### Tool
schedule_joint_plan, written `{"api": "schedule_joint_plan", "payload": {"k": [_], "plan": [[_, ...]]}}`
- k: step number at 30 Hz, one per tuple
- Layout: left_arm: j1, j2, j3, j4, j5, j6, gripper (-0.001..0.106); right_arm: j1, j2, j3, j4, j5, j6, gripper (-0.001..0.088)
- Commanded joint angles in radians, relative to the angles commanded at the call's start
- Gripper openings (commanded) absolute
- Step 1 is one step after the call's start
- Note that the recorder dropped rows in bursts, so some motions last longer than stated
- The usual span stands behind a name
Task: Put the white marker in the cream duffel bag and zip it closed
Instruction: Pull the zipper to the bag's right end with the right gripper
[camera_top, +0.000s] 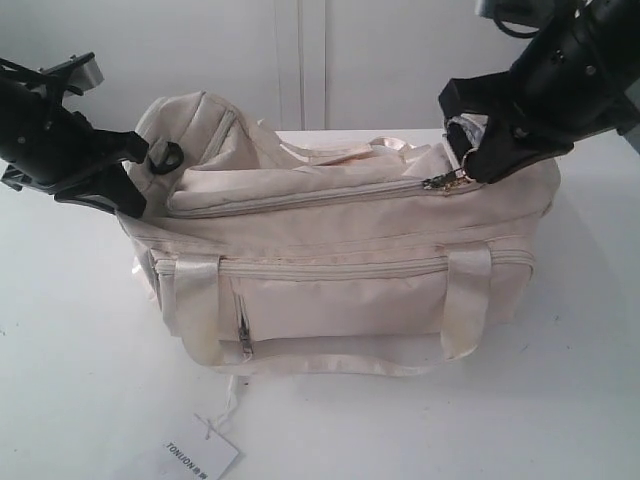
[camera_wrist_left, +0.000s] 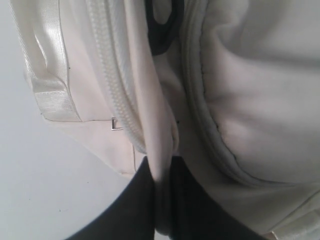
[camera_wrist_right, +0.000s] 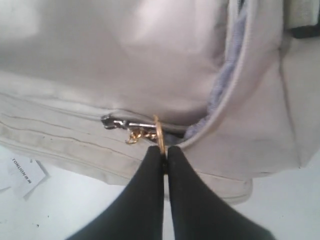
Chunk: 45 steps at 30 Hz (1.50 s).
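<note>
Bag (camera_top: 340, 260) sits mid-table (camera_top: 70, 330) in my exterior view, tag (camera_top: 200, 452) in front. Left wrist: my left gripper (camera_wrist_left: 161, 200) is pinched on a fold of bag fabric. Right wrist: my right gripper (camera_wrist_right: 164, 159) is clamped on the zipper ring (camera_wrist_right: 158, 134); marker not visible

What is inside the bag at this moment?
Nothing inside shows: the bag has its top zipper closed nearly to the pull, which the right gripper pinches. No marker is visible anywhere.
</note>
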Motion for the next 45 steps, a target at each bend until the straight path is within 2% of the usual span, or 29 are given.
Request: {"api": "schedule_joint_plan", "payload": {"k": [13,21,29,38,41,45], "plan": [[0.000,0.000,0.000,0.035,0.004,-0.002,0.000,-0.132,0.000,0.000,0.009,-0.042,0.027,0.0000],[0.000,0.000,0.000,0.037,0.002,-0.002,0.000,-0.136,0.000,0.000,0.048,-0.057,0.018,0.0000],[0.000,0.000,0.000,0.037,-0.006,-0.002,0.001,-0.136,0.002,0.000,0.218,-0.047,-0.043,0.0000],[0.000,-0.001,0.000,0.026,-0.006,-0.002,0.042,-0.136,0.003,0.000,0.276,-0.038,-0.043,0.0000],[0.000,-0.005,-0.014,-0.002,-0.004,-0.002,0.049,-0.136,0.003,0.000,0.276,-0.039,-0.050,0.0000],[0.000,-0.031,-0.038,-0.024,0.008,-0.017,0.051,-0.136,0.003,0.000,0.276,-0.039,-0.057,0.0000]]}}
